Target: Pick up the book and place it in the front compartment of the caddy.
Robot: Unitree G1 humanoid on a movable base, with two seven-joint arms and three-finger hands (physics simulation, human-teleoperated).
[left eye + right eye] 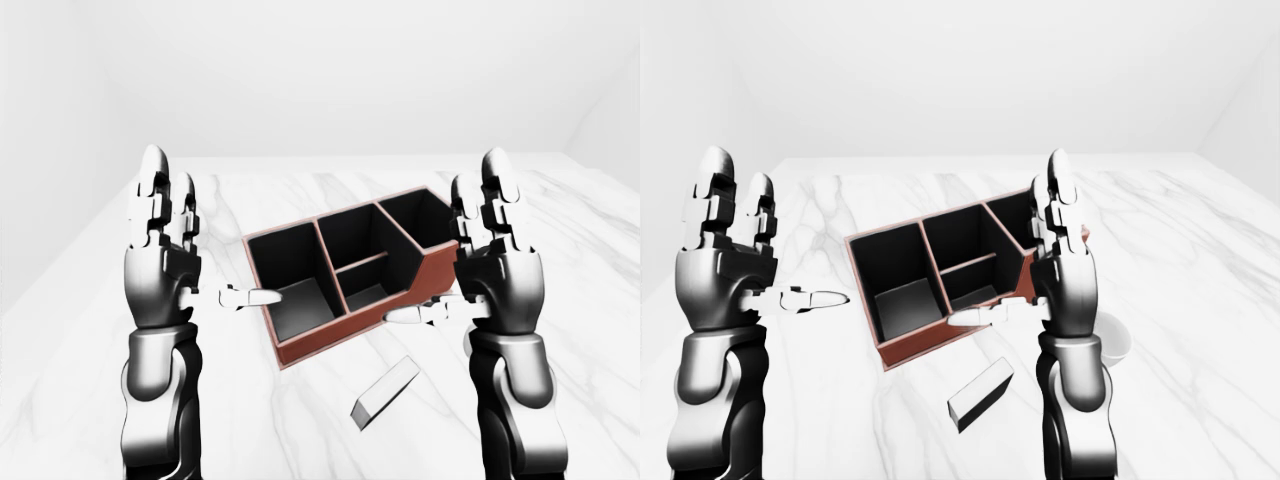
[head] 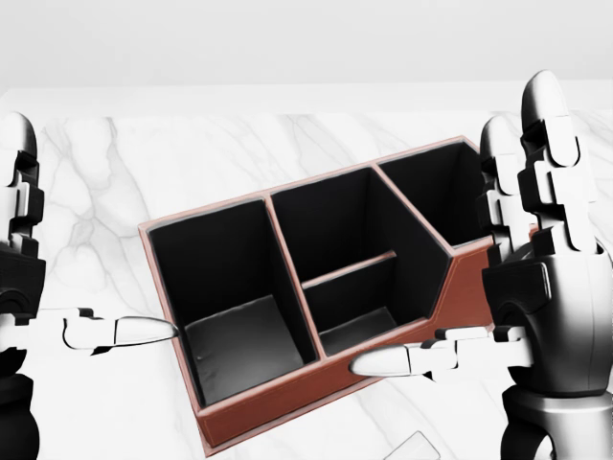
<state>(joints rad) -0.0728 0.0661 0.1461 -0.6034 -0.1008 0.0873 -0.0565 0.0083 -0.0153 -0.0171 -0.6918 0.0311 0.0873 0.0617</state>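
The caddy [image 1: 432, 275] is a red-brown box with black compartments, set at an angle on the white marble table [image 1: 300, 190] in the middle of the left-eye view. The book [image 1: 385, 392] is a pale grey-white slab lying flat on the table just below the caddy's lower right corner. It also shows in the right-eye view [image 1: 981, 393]. My left hand [image 1: 205, 250] is raised left of the caddy, fingers upright, thumb pointing toward it, open and empty. My right hand [image 1: 450, 260] is raised at the caddy's right end, open and empty, above the book.
A small white bowl-like thing [image 1: 1114, 342] shows on the table just right of my right hand in the right-eye view. The marble top stretches away to the white walls at the top of the views.
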